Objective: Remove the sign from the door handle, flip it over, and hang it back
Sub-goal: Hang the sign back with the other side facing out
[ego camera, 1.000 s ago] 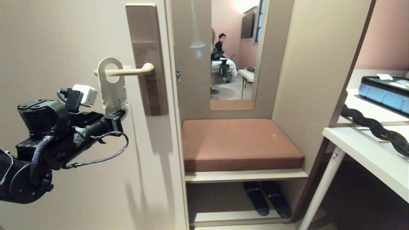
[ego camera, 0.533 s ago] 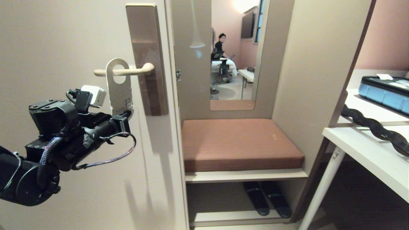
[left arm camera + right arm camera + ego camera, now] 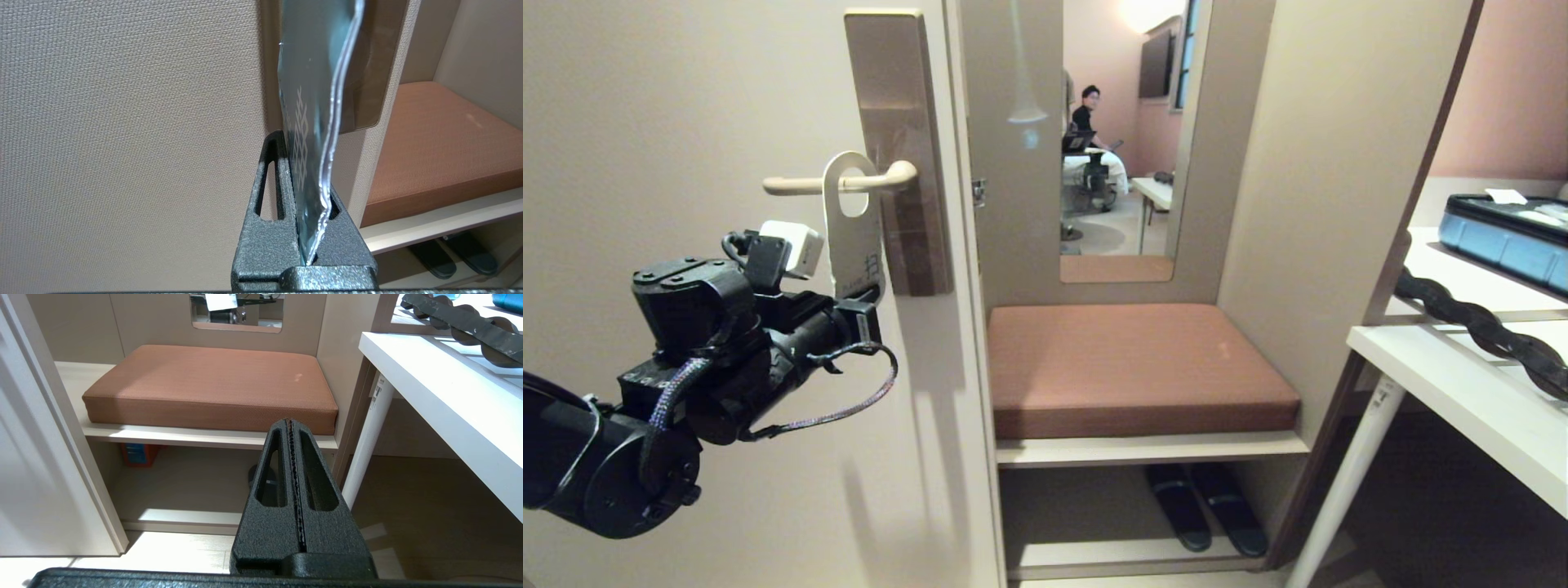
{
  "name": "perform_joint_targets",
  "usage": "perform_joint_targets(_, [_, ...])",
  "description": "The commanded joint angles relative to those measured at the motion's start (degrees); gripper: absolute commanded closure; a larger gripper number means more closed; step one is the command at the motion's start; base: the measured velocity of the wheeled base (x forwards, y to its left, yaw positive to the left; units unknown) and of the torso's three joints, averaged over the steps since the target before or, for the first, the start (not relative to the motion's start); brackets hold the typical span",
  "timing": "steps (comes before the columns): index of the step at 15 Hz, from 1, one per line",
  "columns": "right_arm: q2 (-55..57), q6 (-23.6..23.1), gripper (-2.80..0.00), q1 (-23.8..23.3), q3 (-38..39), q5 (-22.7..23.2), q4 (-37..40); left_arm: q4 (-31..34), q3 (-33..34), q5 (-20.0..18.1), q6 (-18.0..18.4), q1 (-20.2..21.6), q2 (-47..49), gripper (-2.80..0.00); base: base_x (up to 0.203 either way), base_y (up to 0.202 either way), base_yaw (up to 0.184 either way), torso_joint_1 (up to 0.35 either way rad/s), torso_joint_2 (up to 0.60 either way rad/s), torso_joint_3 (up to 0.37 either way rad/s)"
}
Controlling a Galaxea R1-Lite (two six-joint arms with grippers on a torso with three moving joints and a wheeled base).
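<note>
**Left hand grips door sign as it hangs on the lever**

We see the left hand (image 3: 864,304) clamped on the lower edge of the sign (image 3: 853,233), whose oval hole is threaded over the door handle (image 3: 837,183). The sign hangs close to the bronze plate (image 3: 897,147) end of the lever, at about 3 o'clock from the lever's free tip, with its pale face turned outward in the head view. In the left wrist view the sign (image 3: 316,122) rises edge-on from between the closed fingers (image 3: 269,228), its blue-grey face showing a white pattern, its rim slightly wavy (the plate sits just behind it). The cream door (image 3: 686,122) fills the frame at 9 o'clock.

The right hand (image 3: 292,477) is parked low, out of the head view, its fingers pressed together on nothing; ahead of it at 12 o'clock lies the brown seat cushion (image 3: 212,384), with the white table (image 3: 441,400) at 2 o'clock. In the head view a pair of dark slippers (image 3: 1205,506) sits under the cushion's shelf, and a mirror (image 3: 1123,131) above it reflects a seated person (image 3: 1086,114) in the room beyond.
</note>
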Motion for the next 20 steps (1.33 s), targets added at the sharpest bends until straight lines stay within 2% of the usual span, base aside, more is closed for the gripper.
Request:
perform_joint_targets(1, [0.0, 0.0, 0.0, 0.0, 0.0, 0.0, 0.0, -0.4, 0.0, 0.3, 0.0, -0.7, 0.0, 0.0, 0.0, 0.0, 0.0, 0.0, 0.0, 0.0])
perform_joint_targets(3, [0.0, 0.0, 0.0, 0.0, 0.0, 0.0, 0.0, -0.4, 0.0, 0.4, 0.0, -1.2, 0.0, 0.0, 0.0, 0.0, 0.0, 0.0, 0.0, 0.0])
perform_joint_targets(6, [0.0, 0.0, 0.0, 0.0, 0.0, 0.0, 0.0, -0.4, -0.1, 2.7, 0.0, -3.4, 0.6, 0.0, 0.0, 0.0, 0.0, 0.0, 0.0, 0.0])
perform_joint_targets(10, [0.0, 0.0, 0.0, 0.0, 0.0, 0.0, 0.0, -0.4, 0.0, 3.4, 0.2, -3.7, 0.8, 0.0, 0.0, 0.0, 0.0, 0.0, 0.0, 0.0])
perform_joint_targets(17, [0.0, 0.0, 0.0, 0.0, 0.0, 0.0, 0.0, -0.4, 0.0, 9.0, 0.3, -4.2, 0.5, 0.0, 0.0, 0.0, 0.0, 0.0, 0.0, 0.0])
perform_joint_targets(20, [0.0, 0.0, 0.0, 0.0, 0.0, 0.0, 0.0, -0.5, 0.0, 9.0, 0.3, -5.0, 0.5, 0.0, 0.0, 0.0, 0.0, 0.0, 0.0, 0.0])
